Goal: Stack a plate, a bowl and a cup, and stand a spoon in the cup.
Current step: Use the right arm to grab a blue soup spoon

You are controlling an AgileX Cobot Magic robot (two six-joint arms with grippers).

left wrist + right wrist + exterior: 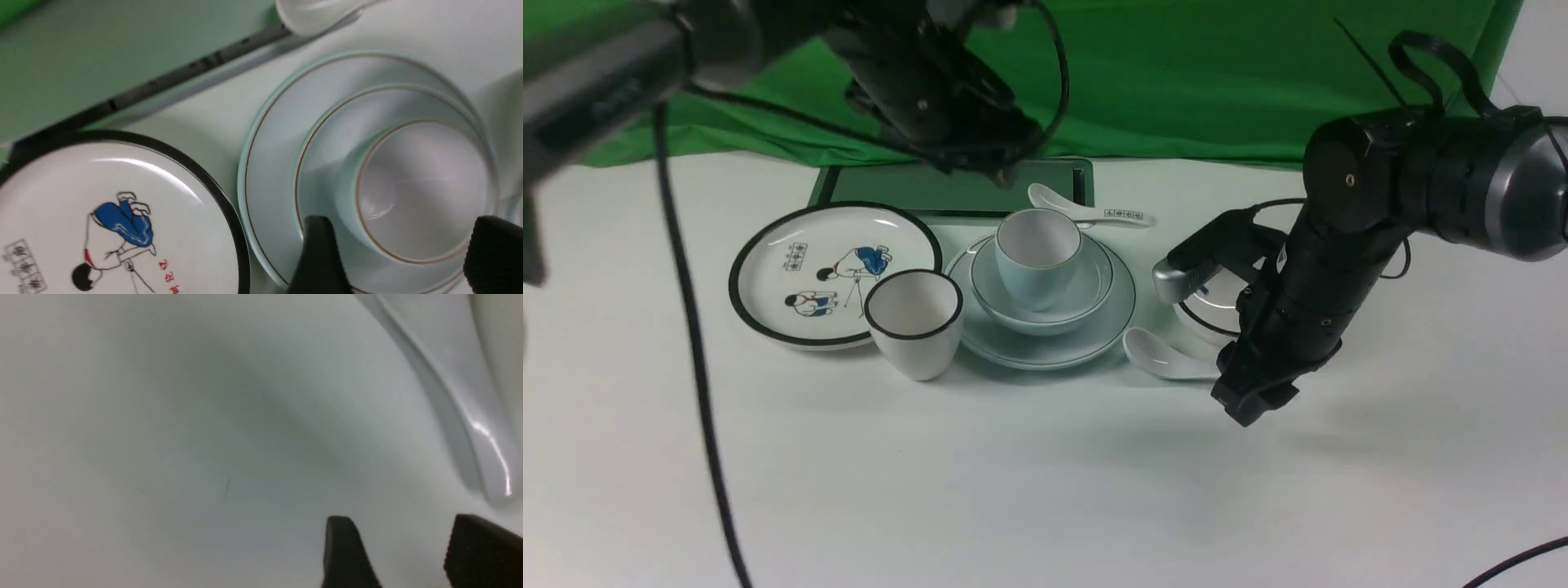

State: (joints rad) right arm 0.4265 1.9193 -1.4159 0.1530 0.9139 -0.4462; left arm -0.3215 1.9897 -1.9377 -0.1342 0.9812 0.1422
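The plate (1107, 327) sits mid-table with the bowl (1086, 290) on it and the cup (1037, 253) upright inside the bowl. In the left wrist view the cup (421, 192) is empty, ringed by the bowl (335, 134) and plate (269, 139). My left gripper (404, 228) hovers open just above the cup, touching nothing; in the front view it (1005, 170) hangs over the stack. The spoon (1160, 355) lies on the table right of the plate. My right gripper (1250, 400) is open and low beside its handle (470, 396), with only table between the fingers.
A black-rimmed cartoon plate (768, 269) and a black-rimmed white cup (915, 322) stand left of the stack. A marked spoon (1086, 211) and a green tray (890, 186) lie behind. A black-rimmed bowl (1217, 310) is partly hidden by my right arm. A cable (694, 343) hangs at left.
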